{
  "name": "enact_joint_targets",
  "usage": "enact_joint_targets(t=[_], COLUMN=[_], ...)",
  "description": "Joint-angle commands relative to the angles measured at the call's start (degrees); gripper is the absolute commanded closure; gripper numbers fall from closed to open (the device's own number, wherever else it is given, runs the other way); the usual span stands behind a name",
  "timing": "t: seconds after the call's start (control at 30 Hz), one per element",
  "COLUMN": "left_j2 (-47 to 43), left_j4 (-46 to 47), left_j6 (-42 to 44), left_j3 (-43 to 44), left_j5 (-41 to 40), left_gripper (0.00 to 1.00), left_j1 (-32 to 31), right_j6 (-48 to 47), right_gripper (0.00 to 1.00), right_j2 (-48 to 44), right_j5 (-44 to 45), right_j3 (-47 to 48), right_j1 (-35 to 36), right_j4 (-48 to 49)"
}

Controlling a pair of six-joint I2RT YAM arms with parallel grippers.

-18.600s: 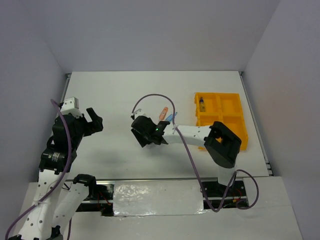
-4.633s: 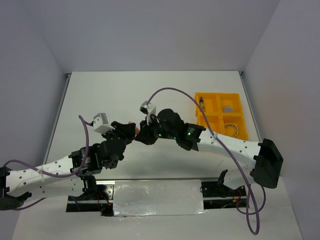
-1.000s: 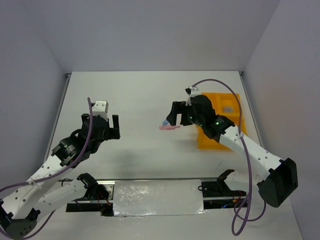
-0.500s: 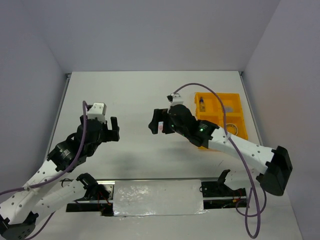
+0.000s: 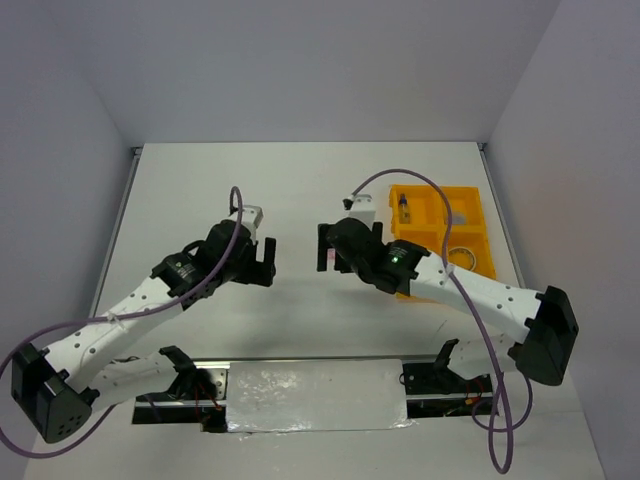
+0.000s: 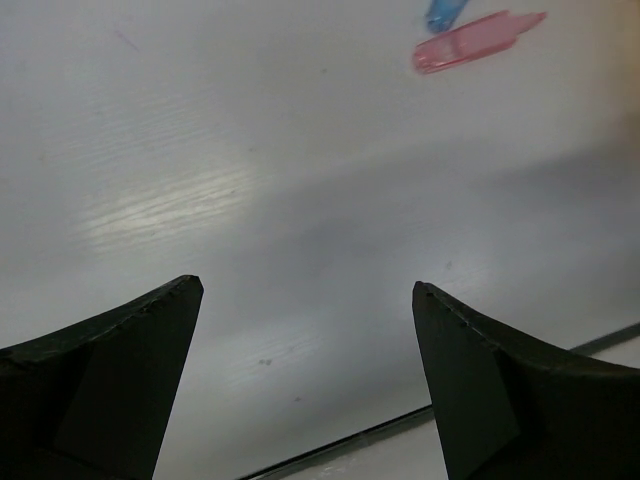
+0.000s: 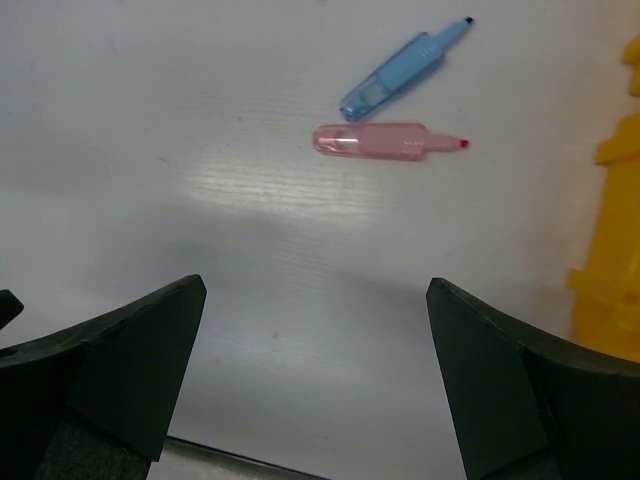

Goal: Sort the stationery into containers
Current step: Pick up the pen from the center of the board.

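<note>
Hovering both arms low over the white tabletop [image 5: 250, 190], I hold nothing in either gripper. My left gripper [image 6: 305, 290] has its two dark fingers spread wide, with only bare table between them. My right gripper [image 7: 315, 288] is spread just as wide, also over bare table. From above, the two grippers face each other near the middle of the table, left [image 5: 262, 262] and right [image 5: 328, 250], close but apart. Ahead of my right fingers lie two loose pieces of stationery: a translucent pink marker-shaped piece with a thin tip [image 7: 385, 141], flat on the table, and a translucent blue piece of the same shape [image 7: 400, 68] just beyond it, angled away so the tips fan apart. Their blunt ends are very close, and I cannot tell whether they touch. My left wrist camera catches the same pink piece [image 6: 475, 40] and a bit of the blue one [image 6: 445, 12] at the top edge. The yellow-orange plastic tray of four square compartments [image 5: 486, 240] sits to my right. A small bottle-like item [image 5: 404, 208] lies in its far-left compartment, a pale round piece [image 5: 457, 215] in the far-right one, and a thin tan ring [image 5: 458, 258] in the near-right one.
</note>
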Motion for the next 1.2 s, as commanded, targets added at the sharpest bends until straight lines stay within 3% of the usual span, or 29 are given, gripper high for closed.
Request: enact_joint_targets(t=[0.0,0.1,0.17,0.3,0.43,0.5,0.67,1.17], left_j2=[1.23,10.71,20.02,32.68,47.36,51.5,54.06,57.67], left_j4=[12.19,19.16,17.95,23.73,16.92,16.45,19.0,20.93], left_j6=[-5.33,-2.19,2.2,9.67,15.66,18.37,25.5,25.25], left_j3=[1.9,6.19,12.78,18.24,29.13,31.08,29.5,29.24], left_j5=[11.01,18.42,20.71,28.0,17.67,17.37,20.81,20.9], left_gripper=[0.01,0.01,0.01,0.03,0.06,0.12,0.13,0.17], left_j1=[0.38,-0.06,-0.24,-0.93,-3.14,-3.14,-3.23,-3.31], right_j6=[3.64,3.47,1.8,0.38,-1.36,-1.37,-1.02,-2.69], right_gripper=[0.0,0.0,0.0,0.0,0.0,0.0,0.0,0.0], right_j2=[-10.66,-23.04,-32.71,-41.97,-47.0,-48.5,-53.24,-52.81], right_j5=[5.65,6.18,2.51,-1.82,-3.75,-4.37,-5.33,-9.73], right_j3=[-2.21,-4.76,-7.3,-8.98,-9.33,-9.07,-9.95,-10.92], right_j1=[-0.29,-0.29,-0.38,-0.56,-0.47,-0.56,-0.56,-0.56], right_j4=[-5.81,-9.77,-9.69,-15.11,-18.65,-21.36,-22.0,-17.69])
